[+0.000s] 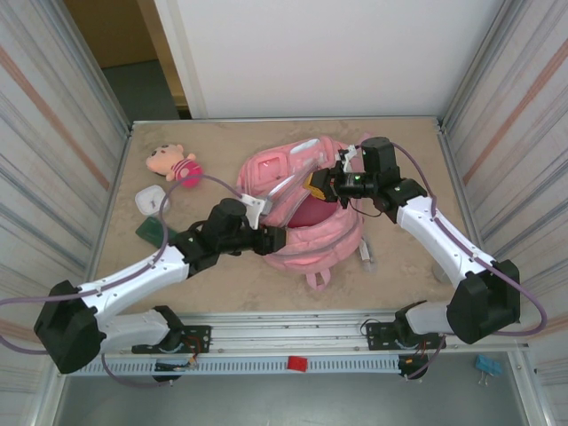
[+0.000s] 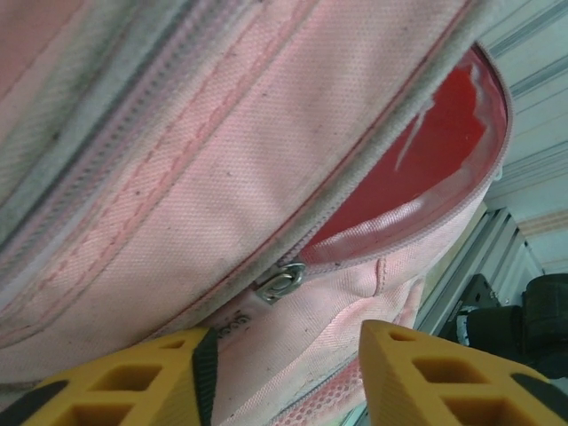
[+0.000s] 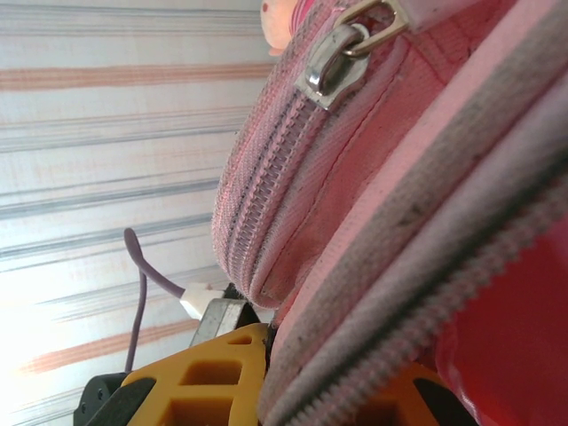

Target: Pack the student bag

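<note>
The student bag [image 1: 306, 240], a big pink backpack, lies in the middle of the table with its main compartment unzipped. Something dark red [image 1: 311, 216] shows inside. My left gripper [image 1: 271, 238] is at the bag's left side. In the left wrist view its yellow fingers [image 2: 169, 377] stand apart, just short of the metal zip slider [image 2: 282, 282] at the end of the opening, and nothing is pinched between them. My right gripper [image 1: 321, 188] is shut on the grey-trimmed rim [image 3: 417, 257] of the opening at the bag's top. A front pocket zip pull [image 3: 342, 55] hangs above.
A plush doll [image 1: 175, 164] lies at the back left. In front of it are a white object [image 1: 151, 197] and a dark green one [image 1: 153, 232]. Ribbed metal walls [image 1: 53, 133] close in both sides.
</note>
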`<state>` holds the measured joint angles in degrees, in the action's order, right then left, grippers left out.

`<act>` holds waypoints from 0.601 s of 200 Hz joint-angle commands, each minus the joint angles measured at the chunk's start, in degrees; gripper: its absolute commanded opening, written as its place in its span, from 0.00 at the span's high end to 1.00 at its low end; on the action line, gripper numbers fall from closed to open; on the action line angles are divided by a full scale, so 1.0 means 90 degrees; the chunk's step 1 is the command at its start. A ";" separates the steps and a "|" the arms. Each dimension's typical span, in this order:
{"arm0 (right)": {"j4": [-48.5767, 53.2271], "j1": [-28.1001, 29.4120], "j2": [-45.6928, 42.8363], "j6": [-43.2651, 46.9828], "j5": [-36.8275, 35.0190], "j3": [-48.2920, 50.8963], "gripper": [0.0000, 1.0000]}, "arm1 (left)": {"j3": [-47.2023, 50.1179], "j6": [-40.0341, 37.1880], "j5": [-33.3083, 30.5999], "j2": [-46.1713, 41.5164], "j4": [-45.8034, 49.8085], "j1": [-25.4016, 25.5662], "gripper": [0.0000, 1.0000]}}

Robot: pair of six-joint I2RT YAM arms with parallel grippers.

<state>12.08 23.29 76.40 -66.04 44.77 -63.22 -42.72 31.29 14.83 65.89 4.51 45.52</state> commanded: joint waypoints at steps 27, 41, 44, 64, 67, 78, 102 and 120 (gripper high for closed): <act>-0.0668 0.0129 -0.0318 -0.0377 0.0435 -0.0184 1.00 | -0.0115 0.0147 -0.0780 -0.0165 0.0427 0.0011 0.38; -0.0739 0.0133 -0.0320 -0.0460 0.0444 -0.0165 0.94 | -0.0006 0.0111 -0.0937 -0.0291 0.0482 0.0011 0.37; -0.0735 0.0130 -0.0330 -0.0456 0.0452 -0.0163 0.93 | 0.0008 0.0079 -0.0983 -0.0321 0.0510 0.0007 0.37; -0.0729 0.0097 -0.0315 -0.0446 0.0476 -0.0072 0.97 | -0.0004 -0.0303 -0.1273 -0.0564 0.0685 0.0008 0.35; -0.0749 0.0086 -0.0313 -0.0453 0.0497 -0.0055 0.99 | -0.0011 -0.0375 -0.1317 -0.0611 0.0705 0.0011 0.34; -0.0799 0.0069 -0.0305 -0.0465 0.0546 -0.0031 1.00 | 0.0009 -0.0711 -0.1424 -0.0796 0.0726 0.0000 0.30; -0.0731 -0.0025 -0.0270 -0.0368 0.0797 -0.0134 1.00 | 0.0052 -0.1729 -0.1504 -0.1269 0.0768 -0.0042 0.23; -0.0254 -0.0117 -0.0236 0.0153 0.1089 -0.0312 1.00 | 0.0129 -0.2399 -0.1416 -0.1597 0.0781 -0.0319 0.20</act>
<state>11.68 23.03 76.40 -69.41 46.35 -62.76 -42.70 21.02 4.08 55.55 10.63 45.04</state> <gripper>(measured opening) 0.122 0.788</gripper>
